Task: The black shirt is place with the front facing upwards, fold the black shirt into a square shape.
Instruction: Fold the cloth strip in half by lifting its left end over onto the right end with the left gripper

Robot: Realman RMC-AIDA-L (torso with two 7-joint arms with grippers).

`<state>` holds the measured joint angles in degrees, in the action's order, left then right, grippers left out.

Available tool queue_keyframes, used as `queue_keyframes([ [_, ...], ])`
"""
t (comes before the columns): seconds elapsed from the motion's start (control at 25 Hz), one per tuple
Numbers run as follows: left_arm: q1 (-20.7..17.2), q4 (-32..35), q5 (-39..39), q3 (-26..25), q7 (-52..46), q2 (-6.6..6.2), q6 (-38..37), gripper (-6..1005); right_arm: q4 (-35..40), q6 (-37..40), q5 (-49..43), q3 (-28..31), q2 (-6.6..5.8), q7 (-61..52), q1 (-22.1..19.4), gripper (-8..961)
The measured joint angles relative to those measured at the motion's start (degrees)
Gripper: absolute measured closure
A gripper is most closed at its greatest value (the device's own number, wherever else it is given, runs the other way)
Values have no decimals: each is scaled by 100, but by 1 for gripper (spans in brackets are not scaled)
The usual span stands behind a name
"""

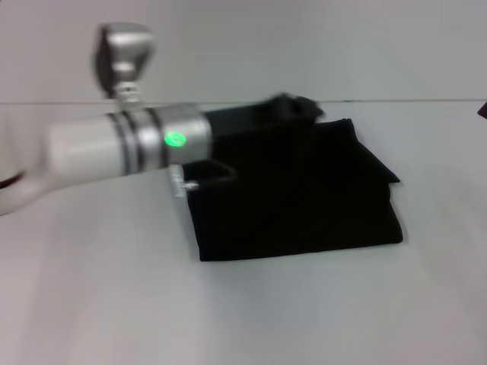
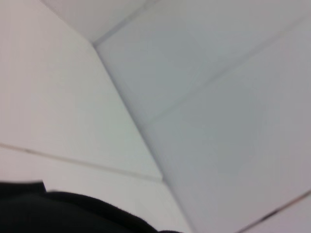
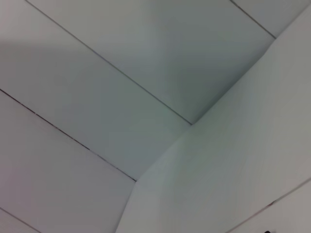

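The black shirt (image 1: 304,190) lies on the white table (image 1: 114,304) folded into a compact, roughly square block with the plain side up. My left arm (image 1: 129,144) reaches across from the left toward the shirt's far right corner. Its dark gripper (image 1: 293,108) sits over the shirt's far edge and blends into the cloth. In the left wrist view a strip of the black shirt (image 2: 63,213) fills the bottom corner. The right wrist view shows only white panels, and the right gripper's tip just shows at the head view's right border.
White table surface surrounds the shirt on the near, left and right sides. A white wall (image 1: 342,46) rises just behind the table's far edge. A small dark sliver (image 1: 483,111) of the right gripper shows at the right border of the head view.
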<state>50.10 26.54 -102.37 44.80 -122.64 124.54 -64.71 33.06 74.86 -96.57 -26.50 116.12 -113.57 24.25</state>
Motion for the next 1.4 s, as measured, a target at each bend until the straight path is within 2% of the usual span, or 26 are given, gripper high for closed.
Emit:
queue_keyframes([
  [0.2, 673, -1019, 251, 792, 616, 15, 711, 960, -35, 37, 0, -29, 4, 9, 17, 87],
  [0.4, 679, -1087, 293, 1167, 560, 17, 674, 953, -36, 47, -5, -35, 7, 11, 19, 88],
  [0.56, 598, -1023, 231, 1423, 236, -17, 558, 821, -37, 34, -75, -71, -12, 2, 43, 89],
  [0.6, 518, -918, 227, 1491, 95, -35, 408, 788, -40, 31, -119, -84, -22, -12, 56, 89],
  [0.64, 237, -531, 264, 1476, -91, -52, 29, 768, -40, 28, -162, -89, -37, -31, 68, 90],
  [0.68, 237, -531, 264, 1476, -91, -52, 29, 748, -40, 33, -199, -94, -51, -47, 81, 90],
  [0.76, -348, 280, 407, 1286, -240, -58, -560, 709, -39, 44, -277, -99, -86, -92, 103, 90],
  [0.8, -490, 462, 444, 1225, -268, -58, -710, 689, -33, 48, -338, -104, -104, -137, 121, 90],
  [0.84, -933, 962, 533, 943, -394, -97, -1150, 669, -13, 61, -424, -117, -132, -192, 148, 91],
  [0.88, -933, 962, 533, 943, -394, -97, -1150, 649, 6, 96, -506, -147, -159, -257, 179, 91],
  [0.96, -1269, 1148, 542, 610, -599, -211, -1466, 610, 47, 176, -715, -295, -282, -475, 288, 91],
  [1.08, -1625, 1133, 537, 301, -886, -480, -1752, 530, 59, 261, -1247, -713, -565, -1081, 585, 92],
  [1.2, -1877, 1140, 540, 151, -1008, -639, -1911, 408, 1, 293, -1973, -1004, -801, -1860, 957, 92],
  [1.28, -1983, 1170, 541, 3, -1002, -655, -1962, 327, -14, 352, -2346, -1048, -887, -2320, 1175, 93],
  [1.36, -2119, 1214, 513, -163, -947, -653, -1970, 102, -22, 435, -2533, -1098, -926, -2621, 1339, 93],
  [1.4, -2119, 1214, 513, -163, -947, -653, -1970, 98, -28, 502, -2625, -1144, -933, -2797, 1438, 93],
])
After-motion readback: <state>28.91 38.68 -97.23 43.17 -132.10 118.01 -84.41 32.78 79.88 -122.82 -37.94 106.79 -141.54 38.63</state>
